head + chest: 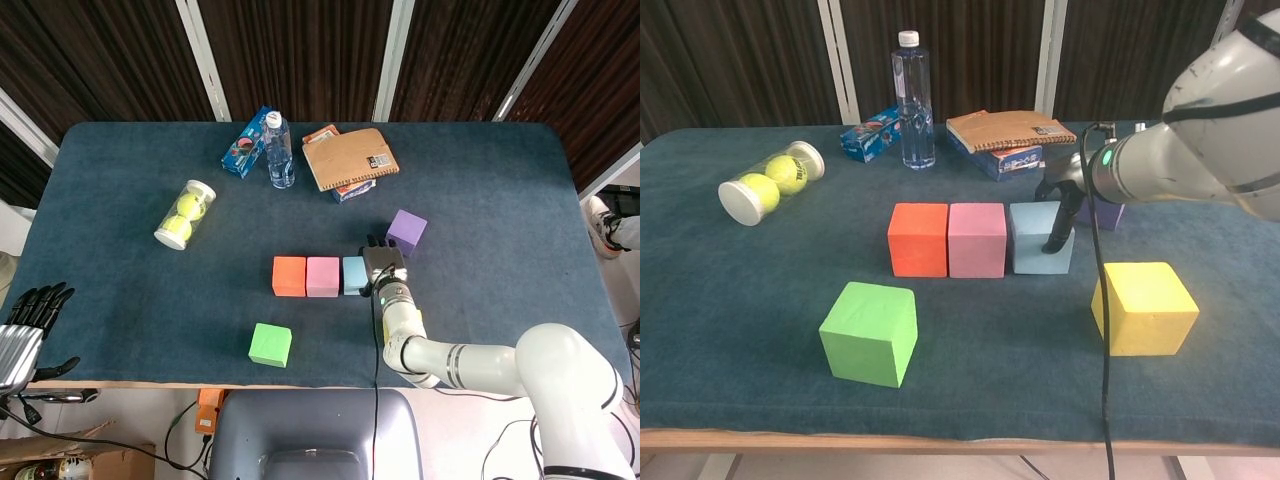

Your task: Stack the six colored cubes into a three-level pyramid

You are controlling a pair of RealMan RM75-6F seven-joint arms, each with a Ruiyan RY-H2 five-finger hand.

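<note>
Seating the light blue cube flush against the pink cube, beside the orange cube, calls for a square, gentle sideways press, so the bottom row closes without skewing. The right hand grips the blue cube's right side, fingers pointing down, forearm reaching from the right. The left hand hangs spread off the table's edge.

Purple cube mostly hidden behind right hand & forearm in chest view. Yellow cube nearly all covered by right arm in head view. Left hand cut off at frame edge. Book cover text too small to read.
</note>
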